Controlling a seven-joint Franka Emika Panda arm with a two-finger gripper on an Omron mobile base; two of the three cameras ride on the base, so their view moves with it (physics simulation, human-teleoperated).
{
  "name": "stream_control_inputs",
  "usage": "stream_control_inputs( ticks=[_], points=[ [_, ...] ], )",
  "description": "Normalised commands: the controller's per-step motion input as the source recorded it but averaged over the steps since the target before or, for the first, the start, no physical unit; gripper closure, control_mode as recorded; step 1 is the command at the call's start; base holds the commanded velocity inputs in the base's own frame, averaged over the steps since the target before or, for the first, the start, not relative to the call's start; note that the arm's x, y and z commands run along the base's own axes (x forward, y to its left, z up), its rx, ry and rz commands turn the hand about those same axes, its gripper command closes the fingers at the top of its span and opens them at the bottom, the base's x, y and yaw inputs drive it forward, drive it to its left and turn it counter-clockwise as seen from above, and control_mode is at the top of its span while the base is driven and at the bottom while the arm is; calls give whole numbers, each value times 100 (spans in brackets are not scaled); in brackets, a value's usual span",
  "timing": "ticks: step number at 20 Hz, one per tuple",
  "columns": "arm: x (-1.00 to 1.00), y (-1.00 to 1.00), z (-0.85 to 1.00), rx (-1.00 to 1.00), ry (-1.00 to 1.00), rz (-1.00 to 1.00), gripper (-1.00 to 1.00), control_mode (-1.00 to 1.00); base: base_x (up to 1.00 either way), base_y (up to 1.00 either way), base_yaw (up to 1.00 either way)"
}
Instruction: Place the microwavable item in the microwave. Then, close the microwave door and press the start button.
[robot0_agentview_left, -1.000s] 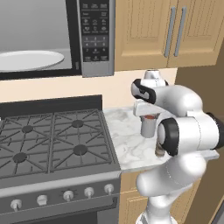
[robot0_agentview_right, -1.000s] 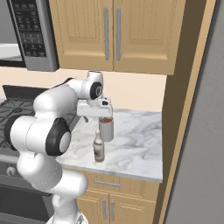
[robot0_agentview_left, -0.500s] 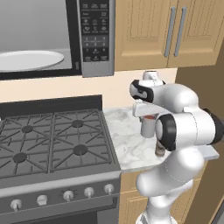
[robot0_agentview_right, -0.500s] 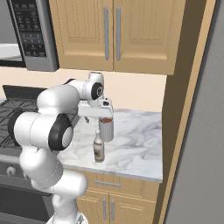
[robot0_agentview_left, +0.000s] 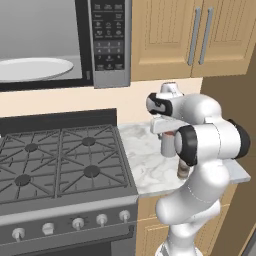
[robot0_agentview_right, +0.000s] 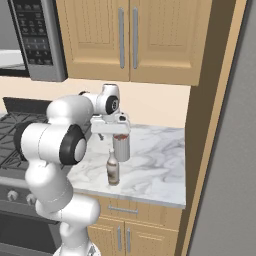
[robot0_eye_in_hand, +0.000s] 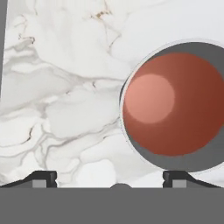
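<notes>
Microwave (robot0_agentview_left: 65, 45) mounted high at the left, above the stove (robot0_agentview_left: 60, 165); door swung out of sight, cavity exposed, white turntable (robot0_agentview_left: 32, 69) lying flat inside, dark button panel (robot0_agentview_left: 110, 37) on its right side. Wooden cabinets (robot0_agentview_right: 127, 37) alongside to the right, over a marble bench (robot0_agentview_right: 150, 167) set beside the stove.

White arm (robot0_agentview_left: 207, 140) folded over the bench, wrist pointing straight down.

Cup (robot0_agentview_right: 121, 146) standing upright on the bench, near its back edge, well apart from the microwave and lower than it; grey wall, reddish contents at the top. Seen from above in the hand view as a grey ring around a red disc (robot0_eye_in_hand: 175, 105), sitting toward the right fingertip (robot0_eye_in_hand: 175, 177) rather than centred between the two.

Hand (robot0_agentview_right: 120, 135) directly over the cup, jaws spread wide, gripping nothing; fingers apparently reaching down around the rim, though contact with the wall hard to judge.

Small brown-and-white bottle (robot0_agentview_right: 113, 169) upright just in front of the cup, nearer the bench's front edge, partly hidden behind the arm in the left base view.
</notes>
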Motion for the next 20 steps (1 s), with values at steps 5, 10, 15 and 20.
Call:
stream_control_inputs(
  ticks=[5, 10, 15, 20],
  points=[
    [21, 0, -11, 0, 0, 4, -100, -100, 0, 0, 0],
    [4, 0, 0, 0, 0, 4, -100, -100, 0, 0, 0],
    [0, 0, 0, 0, 0, 4, -100, -100, 0, 0, 0],
    [0, 0, 0, 0, 0, 4, -100, -100, 0, 0, 0]
  ],
)
